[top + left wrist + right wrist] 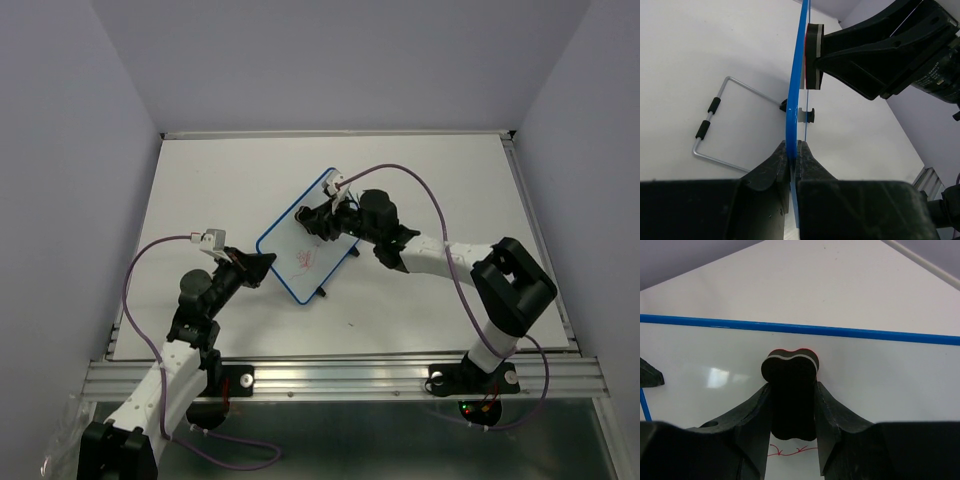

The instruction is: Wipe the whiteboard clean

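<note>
Board: the blue-framed board (300, 240) is over the middle of the table (220, 180), turned diagonally, one corner pointing far and one near.
Tilt: in the left wrist view the board (799, 60) shows edge-on; whether it rests on the table or is lifted I cannot tell.
Left claw: the left claw (264, 262) is clenched on the board's near-left edge, with the blue frame pinched between both fingers (771, 167).
Right claw: the right claw (325, 215) reaches in from the right and is clamped on an eraser (790, 371), one finger on each side of it.
Eraser: black, with a thin white and red layer, pressed flat against the board's face (880, 370) just below the blue frame, in the far part of the board.
Scribble: a red scribble (303, 260) sits on the near half of the face, near the eraser but apart from it.
Stand: a wire stand (715, 120) with two black sleeves juts from the board's back, on the side away from the eraser.
Cables: a purple cable (410, 180) loops over each arm.
</note>
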Controlling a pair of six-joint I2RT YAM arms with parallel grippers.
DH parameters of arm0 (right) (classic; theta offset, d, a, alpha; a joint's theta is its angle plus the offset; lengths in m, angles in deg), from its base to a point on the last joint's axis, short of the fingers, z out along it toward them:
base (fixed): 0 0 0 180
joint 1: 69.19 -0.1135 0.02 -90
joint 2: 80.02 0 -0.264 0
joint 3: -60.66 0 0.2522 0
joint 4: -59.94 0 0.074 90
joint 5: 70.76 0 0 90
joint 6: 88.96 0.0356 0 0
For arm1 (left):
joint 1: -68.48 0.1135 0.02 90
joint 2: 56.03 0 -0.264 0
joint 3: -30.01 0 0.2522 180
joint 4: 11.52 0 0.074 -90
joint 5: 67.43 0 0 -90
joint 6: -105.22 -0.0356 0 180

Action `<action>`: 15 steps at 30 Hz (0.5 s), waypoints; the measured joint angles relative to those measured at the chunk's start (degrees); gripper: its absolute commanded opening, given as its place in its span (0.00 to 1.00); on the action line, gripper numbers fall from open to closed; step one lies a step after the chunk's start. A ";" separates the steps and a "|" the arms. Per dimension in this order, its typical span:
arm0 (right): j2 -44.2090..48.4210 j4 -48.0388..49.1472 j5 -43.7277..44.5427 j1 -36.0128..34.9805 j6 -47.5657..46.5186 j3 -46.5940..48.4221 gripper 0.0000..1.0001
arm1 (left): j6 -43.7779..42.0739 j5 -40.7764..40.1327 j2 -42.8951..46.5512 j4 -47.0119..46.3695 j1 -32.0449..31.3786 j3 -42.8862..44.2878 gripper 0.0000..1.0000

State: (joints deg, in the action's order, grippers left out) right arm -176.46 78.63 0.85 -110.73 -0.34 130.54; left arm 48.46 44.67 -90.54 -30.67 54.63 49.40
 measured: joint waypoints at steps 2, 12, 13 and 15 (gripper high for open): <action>-0.76 1.11 0.61 -0.57 -0.94 0.00 0.14 | 0.17 -0.24 -0.31 0.11 -0.04 0.09 0.00; -1.18 5.42 4.09 -2.01 -2.95 -1.64 0.14 | 0.48 -0.83 -0.85 0.42 -0.35 0.39 0.00; -1.18 5.81 4.90 -2.14 -2.64 -1.88 0.14 | 0.48 -0.94 -0.72 0.55 -0.35 0.39 0.00; -1.18 6.82 7.06 -2.36 -1.88 -2.29 0.14 | 0.44 -1.14 -0.26 0.83 -0.37 0.39 0.00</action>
State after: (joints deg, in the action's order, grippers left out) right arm -177.64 85.45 7.91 -113.09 -2.22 128.24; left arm 48.89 43.54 -90.80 -29.84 54.26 49.79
